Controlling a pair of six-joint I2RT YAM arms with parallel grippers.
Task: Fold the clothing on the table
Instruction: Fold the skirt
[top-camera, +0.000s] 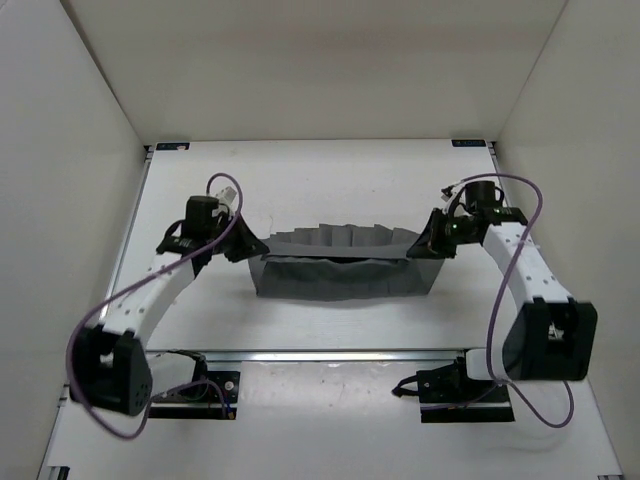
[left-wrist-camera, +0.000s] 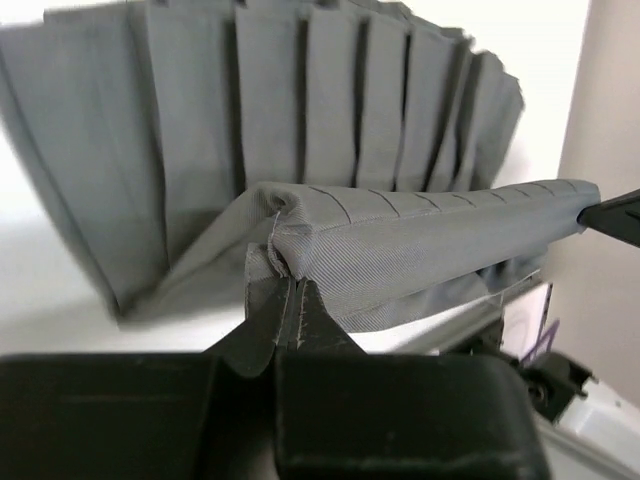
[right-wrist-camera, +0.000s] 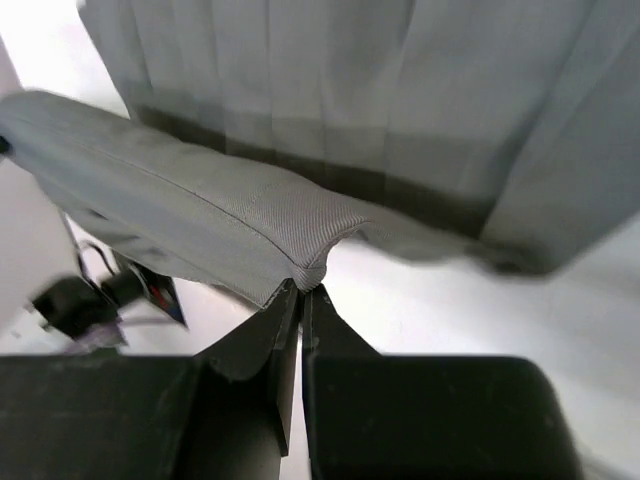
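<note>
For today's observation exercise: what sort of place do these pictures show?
Probably a robot test booth: white walls box in a white table, with a left arm and right arm bolted at its near edge, holding a skirt.

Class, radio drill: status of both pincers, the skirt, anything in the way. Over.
Left pincer shut on skirt corner. Right pincer shut on other corner. Held edge stretched between them, pleats on table. No obstruction seen.

The dark grey pleated fabric skirt (top-camera: 345, 272) lies mid-table on the flat white rectangular table (top-camera: 330, 175). The left gripper (top-camera: 243, 245) is clamped on its nine o'clock corner and the right gripper (top-camera: 422, 246) on its three o'clock corner.
</note>
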